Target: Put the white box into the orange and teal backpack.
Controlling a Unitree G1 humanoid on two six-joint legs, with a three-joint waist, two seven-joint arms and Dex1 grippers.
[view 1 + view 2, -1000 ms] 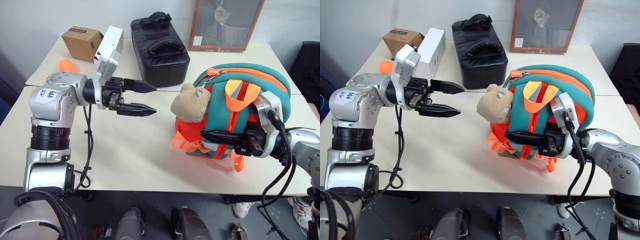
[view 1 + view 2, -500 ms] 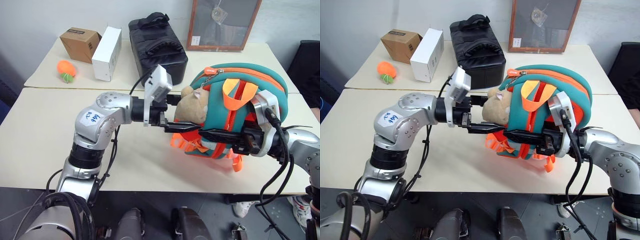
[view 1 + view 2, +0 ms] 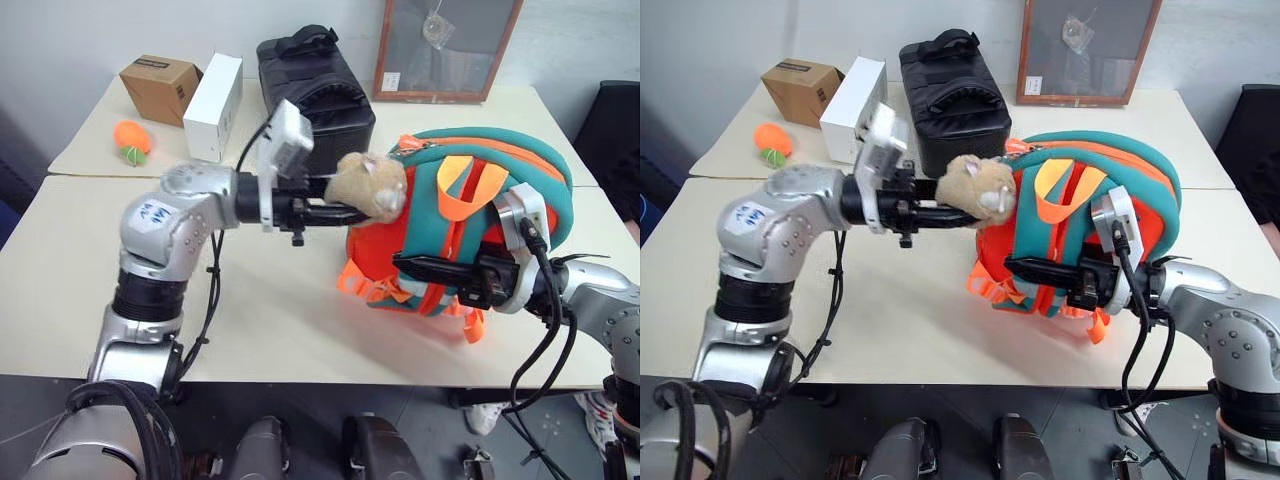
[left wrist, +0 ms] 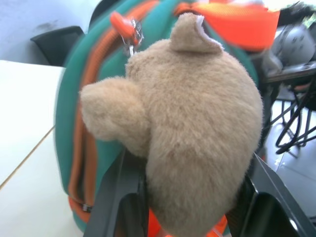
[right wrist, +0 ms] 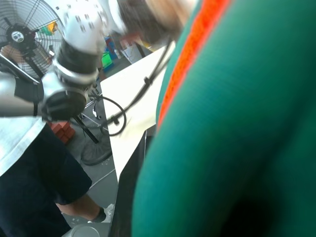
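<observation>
Tan plush, the toy (image 4: 192,143) attached to the orange and teal backpack (image 3: 500,200), sits between the 2 black fingers (image 4: 116,202) of the left gripper (image 3: 345,212), which close on it from either side. The left wrist view shows this best: a finger presses each flank of the toy, with the backpack's teal and orange shell and an orange zipper pull (image 4: 121,24) right behind it. From the head views the toy is raised off the table (image 3: 60,290), level with the backpack's upper edge.

The right gripper (image 3: 425,268) has its fingers drawn together on the backpack's front, among the orange straps (image 3: 455,195), and the backpack stands upright on the table against it. The right wrist view shows teal fabric with an orange seam pressed close to the camera, and beyond it a floor fan (image 5: 22,37) and a person's dark-trousered leg (image 5: 29,187).

Among the things at the far side of the table I can make out the white box; it stands there between a brown cardboard box (image 3: 160,88) and a black duffel bag (image 3: 320,95), with an orange ball (image 3: 131,138) nearby.
</observation>
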